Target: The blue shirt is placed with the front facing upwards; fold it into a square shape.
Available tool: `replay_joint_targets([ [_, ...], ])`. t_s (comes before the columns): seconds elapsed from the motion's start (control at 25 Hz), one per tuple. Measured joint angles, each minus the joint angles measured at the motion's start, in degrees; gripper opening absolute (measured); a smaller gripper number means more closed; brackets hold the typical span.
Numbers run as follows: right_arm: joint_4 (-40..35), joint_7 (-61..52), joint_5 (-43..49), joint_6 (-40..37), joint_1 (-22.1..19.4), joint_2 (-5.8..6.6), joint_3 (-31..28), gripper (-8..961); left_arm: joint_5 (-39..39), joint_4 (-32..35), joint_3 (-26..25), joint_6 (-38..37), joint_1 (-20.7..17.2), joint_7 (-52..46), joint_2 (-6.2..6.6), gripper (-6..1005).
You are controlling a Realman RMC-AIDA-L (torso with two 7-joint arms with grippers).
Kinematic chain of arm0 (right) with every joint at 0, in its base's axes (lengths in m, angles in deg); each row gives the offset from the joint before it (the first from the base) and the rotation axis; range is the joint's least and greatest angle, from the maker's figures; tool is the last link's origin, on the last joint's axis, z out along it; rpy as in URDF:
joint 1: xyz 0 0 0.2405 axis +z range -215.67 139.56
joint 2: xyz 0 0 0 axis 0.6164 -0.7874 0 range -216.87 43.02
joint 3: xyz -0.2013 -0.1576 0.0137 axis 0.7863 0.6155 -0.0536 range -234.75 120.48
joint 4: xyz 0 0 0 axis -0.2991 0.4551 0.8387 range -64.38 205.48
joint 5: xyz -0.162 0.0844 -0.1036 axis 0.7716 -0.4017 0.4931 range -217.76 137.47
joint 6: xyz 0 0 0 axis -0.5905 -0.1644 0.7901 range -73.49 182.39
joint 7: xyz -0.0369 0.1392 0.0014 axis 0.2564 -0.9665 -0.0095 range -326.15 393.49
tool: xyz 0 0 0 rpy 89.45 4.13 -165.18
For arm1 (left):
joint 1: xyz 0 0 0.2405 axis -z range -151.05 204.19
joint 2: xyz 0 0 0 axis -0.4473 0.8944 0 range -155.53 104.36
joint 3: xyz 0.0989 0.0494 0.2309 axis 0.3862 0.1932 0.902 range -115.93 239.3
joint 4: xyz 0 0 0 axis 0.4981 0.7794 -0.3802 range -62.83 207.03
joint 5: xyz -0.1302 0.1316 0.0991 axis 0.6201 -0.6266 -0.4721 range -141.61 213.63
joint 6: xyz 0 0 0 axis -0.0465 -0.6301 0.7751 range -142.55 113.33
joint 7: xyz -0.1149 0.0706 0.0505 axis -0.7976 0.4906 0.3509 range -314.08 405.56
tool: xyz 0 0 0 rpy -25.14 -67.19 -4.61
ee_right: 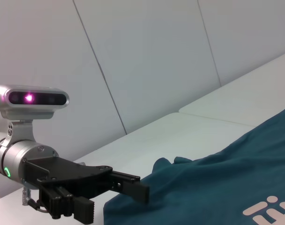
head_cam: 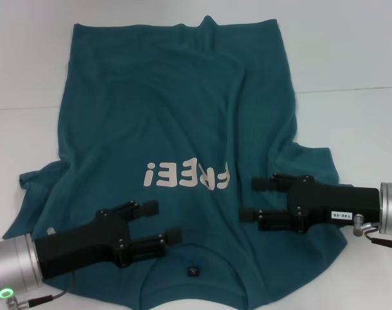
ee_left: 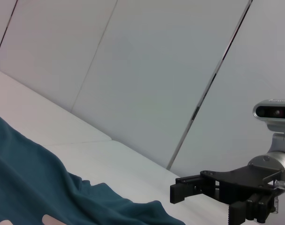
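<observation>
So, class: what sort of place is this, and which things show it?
Probably a robot test bench or lab: a plain white table, bare panelled walls, and two grippers, left and right, over a shirt.

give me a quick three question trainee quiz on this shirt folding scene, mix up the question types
1. True or false: the blue shirt lies with its FREE! lettering facing up.
2. Multiple choice: the collar tag is (A) at the table's far edge, (B) on the near side, between the two arms, (C) hidden under a sleeve.
3. Short answer: are the left tool and right tool open or shut?

Key:
1. True.
2. B.
3. Both are open, over the shirt near the lettering, holding nothing.
</observation>
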Motion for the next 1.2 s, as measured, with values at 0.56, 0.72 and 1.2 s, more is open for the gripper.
replay_joint_targets([
  [0.56, 0.4, 0.0, 0.0, 0.1, 0.0, -0.38, 0.0, 914, 0.1, -0.2, 0.0, 0.0, -0.4, 0.0, -0.05, 903],
  [0.72, 0.4, -0.2, 0.0, -0.1, 0.0, -0.43, 0.0, 914, 0.1, -0.2, -1.7, -0.2, -0.4, -0.1, -0.06, 903],
  [1.2, 0.1, -2.6, -0.7, 0.1, 0.2, -1.09, -0.1, 914, -0.3, 0.7, -11.3, 5.8, -1.2, -4.0, 1.38, 902],
])
